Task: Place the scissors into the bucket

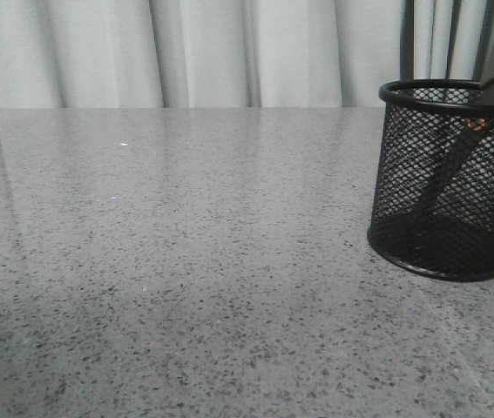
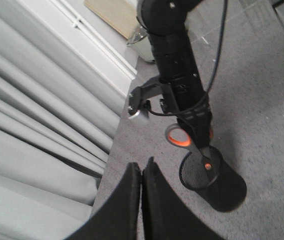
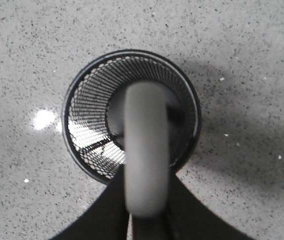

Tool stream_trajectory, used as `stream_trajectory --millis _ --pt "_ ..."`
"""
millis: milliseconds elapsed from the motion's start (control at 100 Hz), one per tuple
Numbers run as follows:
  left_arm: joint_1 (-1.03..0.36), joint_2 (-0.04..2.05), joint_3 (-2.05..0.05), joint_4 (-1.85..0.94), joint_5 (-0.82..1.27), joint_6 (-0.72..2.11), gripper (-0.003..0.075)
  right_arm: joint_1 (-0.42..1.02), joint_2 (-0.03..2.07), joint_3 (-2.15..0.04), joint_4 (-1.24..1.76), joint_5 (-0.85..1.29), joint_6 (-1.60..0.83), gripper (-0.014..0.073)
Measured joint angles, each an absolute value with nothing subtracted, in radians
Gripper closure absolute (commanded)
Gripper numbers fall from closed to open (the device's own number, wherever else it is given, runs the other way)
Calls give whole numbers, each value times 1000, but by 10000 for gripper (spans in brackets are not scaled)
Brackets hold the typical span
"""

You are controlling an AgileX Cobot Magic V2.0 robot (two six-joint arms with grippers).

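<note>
— Scissors (image 2: pixel 194 145)?
— Blades down inside the bucket (image 2: pixel 213 182), handles above its rim, pinched by the right gripper (image 3: pixel 144 220).
— And the bucket?
— Upright on the grey speckled table (image 1: pixel 186 261), front view's right edge.
— Left gripper (image 2: pixel 142 175)?
— Fingers pressed together, holding nothing, raised near the curtain (image 2: pixel 26 125).

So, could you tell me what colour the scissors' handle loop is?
Grey scissors loop, orange inside; left wrist view.
</note>
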State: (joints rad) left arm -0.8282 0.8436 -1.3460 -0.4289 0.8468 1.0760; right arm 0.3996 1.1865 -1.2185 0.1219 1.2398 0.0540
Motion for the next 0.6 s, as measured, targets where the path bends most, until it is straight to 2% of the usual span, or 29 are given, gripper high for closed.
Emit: stream_trajectory --millis 80,130,190,310,360,430,570,600 --pt "-828 844 -1324 -424 787 1036 741 400 1190 -1232 109 1246 54 142" --pt "-828 844 -1305 -417 730 1003 741 400 1191 -1250 92 1247 52 72" --pt "-828 844 -1279 -410 666 958 741 400 1192 -1285 60 1251 49 40" --pt "-828 842 -1207 -385 508 858 741 400 1192 -1379 -15 1252 49 74" --pt "-824 832 -1164 -383 427 814 741 400 1189 -1422 -36 1252 48 122" --pt "-807 808 -1097 -382 306 758 741 400 1172 -1471 -56 1253 48 255" --pt "-737 699 -926 -397 84 701 741 400 1077 -1489 -69 1256 44 669" --pt "-714 671 -886 -404 42 696 741 400 1050 -1477 -72 1256 44 655"
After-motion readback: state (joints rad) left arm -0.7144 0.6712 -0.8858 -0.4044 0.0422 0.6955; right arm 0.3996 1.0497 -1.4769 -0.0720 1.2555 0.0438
